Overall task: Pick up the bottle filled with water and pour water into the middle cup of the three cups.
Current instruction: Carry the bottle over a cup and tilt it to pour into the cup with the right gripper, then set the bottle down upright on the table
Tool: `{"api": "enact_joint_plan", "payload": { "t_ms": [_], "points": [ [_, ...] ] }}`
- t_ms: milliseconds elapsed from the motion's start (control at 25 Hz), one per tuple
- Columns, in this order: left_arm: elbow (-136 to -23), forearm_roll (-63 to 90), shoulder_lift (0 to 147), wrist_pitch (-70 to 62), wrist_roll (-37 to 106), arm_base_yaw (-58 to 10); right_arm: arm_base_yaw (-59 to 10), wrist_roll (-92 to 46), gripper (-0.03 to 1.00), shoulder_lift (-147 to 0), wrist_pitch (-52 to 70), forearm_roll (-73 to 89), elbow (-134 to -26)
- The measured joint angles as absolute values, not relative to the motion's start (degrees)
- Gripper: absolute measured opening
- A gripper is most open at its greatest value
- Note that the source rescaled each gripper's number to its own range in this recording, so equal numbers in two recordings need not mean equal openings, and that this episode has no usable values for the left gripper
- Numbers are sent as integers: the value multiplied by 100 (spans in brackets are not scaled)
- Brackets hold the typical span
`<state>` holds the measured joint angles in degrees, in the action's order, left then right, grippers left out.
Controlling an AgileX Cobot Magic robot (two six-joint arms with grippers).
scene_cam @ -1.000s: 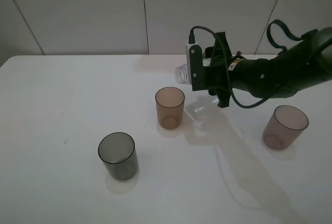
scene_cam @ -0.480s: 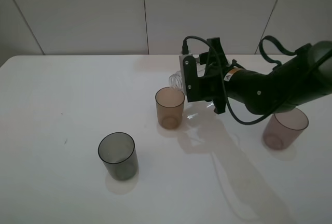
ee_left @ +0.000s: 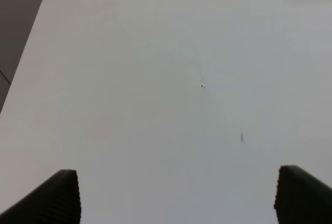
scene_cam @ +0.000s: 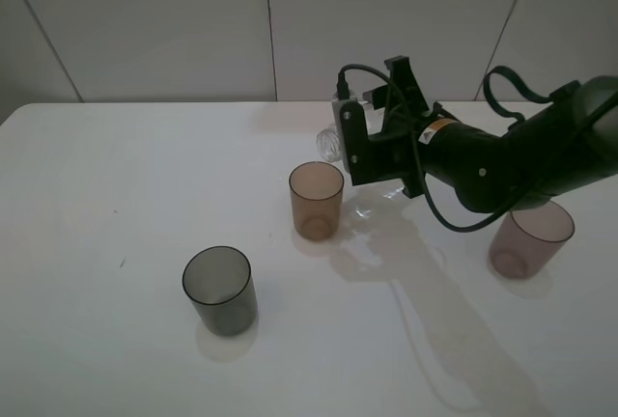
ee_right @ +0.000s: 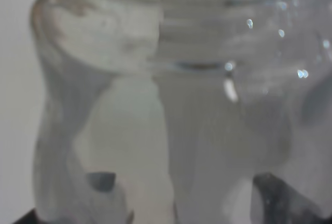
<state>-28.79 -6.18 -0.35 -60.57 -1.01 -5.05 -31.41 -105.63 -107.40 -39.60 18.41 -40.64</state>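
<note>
My right pincer (scene_cam: 365, 152) pinches the small clear plastic bottle (scene_cam: 331, 143), tilted neck-first toward the translucent amber-brown tumbler (scene_cam: 316, 201) for the pour; my left pincer (ee_left: 176, 195) hangs spread

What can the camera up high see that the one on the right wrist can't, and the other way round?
Only the high view: the grey cup, the pink cup, and the right gripper holding the bottle close to the amber cup. Only the right wrist view: the bottle's clear ridged wall up close and blurred, nearly filling the picture. Both share the bottle, some of the table and a bit of the amber cup's rim.
</note>
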Motion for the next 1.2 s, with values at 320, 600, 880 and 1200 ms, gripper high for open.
{"api": "enact_joint_plan", "payload": {
  "t_ms": [320,600,880,1200],
  "points": [
    [-2879,-618,-35,-6057,-101,-505,-3141,-10743,0,-10740,-4180,1841,-4064],
    [-2879,-618,-35,-6057,-101,-505,-3146,-10896,0,-10740,-4376,1841,-4064],
    [-2879,-618,-35,-6057,-101,-505,-3207,-10992,0,-10740,-4582,1841,-4064],
    [-2879,-618,-35,-6057,-101,-505,-3207,-11291,0,-10740,-4604,1841,-4064]
  ]
}}
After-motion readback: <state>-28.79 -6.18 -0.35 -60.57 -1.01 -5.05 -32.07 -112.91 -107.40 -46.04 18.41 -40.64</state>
